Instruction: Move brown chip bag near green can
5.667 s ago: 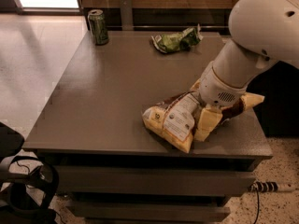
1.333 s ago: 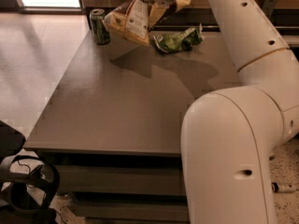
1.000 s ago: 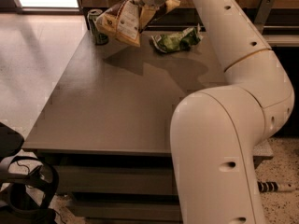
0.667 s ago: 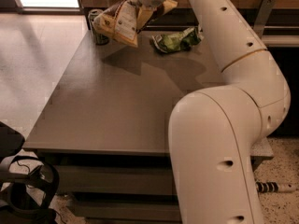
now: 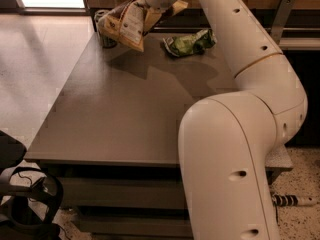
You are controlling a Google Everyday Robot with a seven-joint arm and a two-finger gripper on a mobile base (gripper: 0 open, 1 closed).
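Observation:
My gripper [image 5: 150, 9] is at the back of the grey table [image 5: 125, 109], a little left of centre, reached across from the right. It is opening on the brown chip bag [image 5: 125, 23], a puffy bag with pale yellow ends and a white label panel. The bag hangs tilted above the table's back left corner. The green can [image 5: 104, 31] stands right behind the bag and is mostly hidden by it; only its silver top and left side show.
A smaller green snack bag [image 5: 190, 42] lies at the back of the table, right of the brown bag. My white arm [image 5: 240, 134] fills the right half of the view. A dark chair and cable [image 5: 25, 199] sit at the lower left on the floor.
The gripper has carried the brown chip bag from the table's front right up to the back left, and it has drifted slightly further left over the green can in the last second.

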